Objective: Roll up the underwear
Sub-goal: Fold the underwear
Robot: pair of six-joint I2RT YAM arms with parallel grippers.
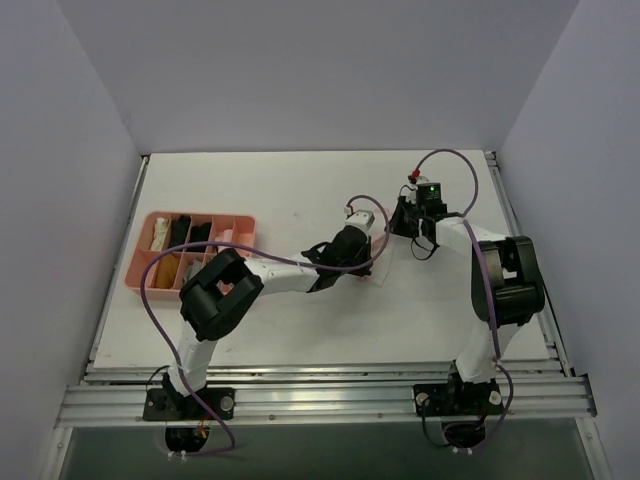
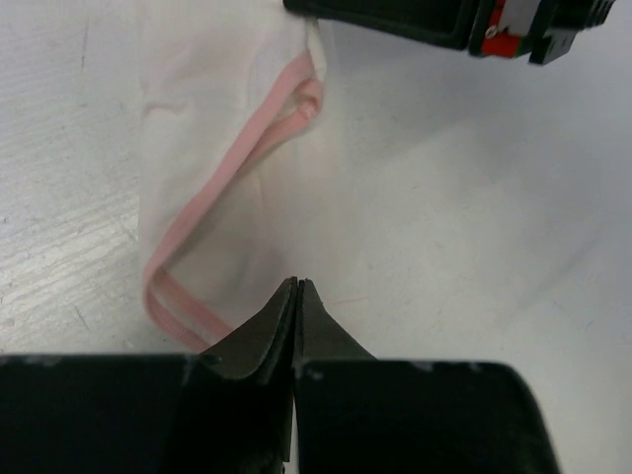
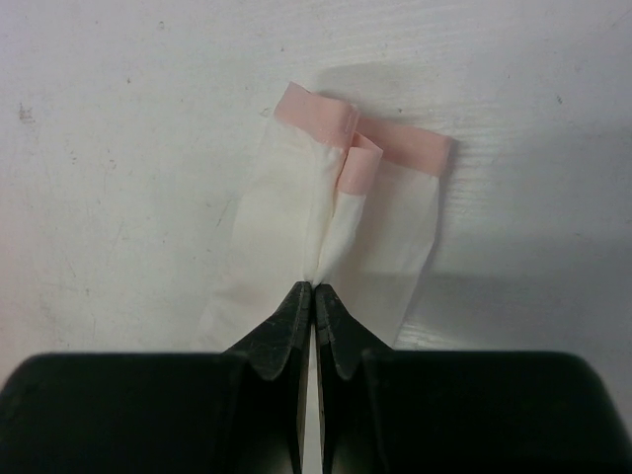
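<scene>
The underwear (image 1: pixel 377 256) is a thin white cloth with pink trim, lying at the table's middle between both grippers. In the right wrist view the underwear (image 3: pixel 341 222) is folded narrow, its pink band (image 3: pixel 400 146) at the far end. My right gripper (image 3: pixel 313 286) is shut on a puckered ridge of it. In the left wrist view the underwear (image 2: pixel 222 118) spreads flat with pink trim (image 2: pixel 232 163) looping to the left. My left gripper (image 2: pixel 296 281) is shut with its tips down on the cloth, and no fold shows between them. From above, the left gripper (image 1: pixel 368 245) faces the right gripper (image 1: pixel 390 228).
A pink compartment tray (image 1: pixel 135 272) stands at the left with black and beige rolled garments in it. Black and red hardware of the right arm (image 2: pixel 494 25) sits close beyond the cloth in the left wrist view. Walls enclose the table on three sides.
</scene>
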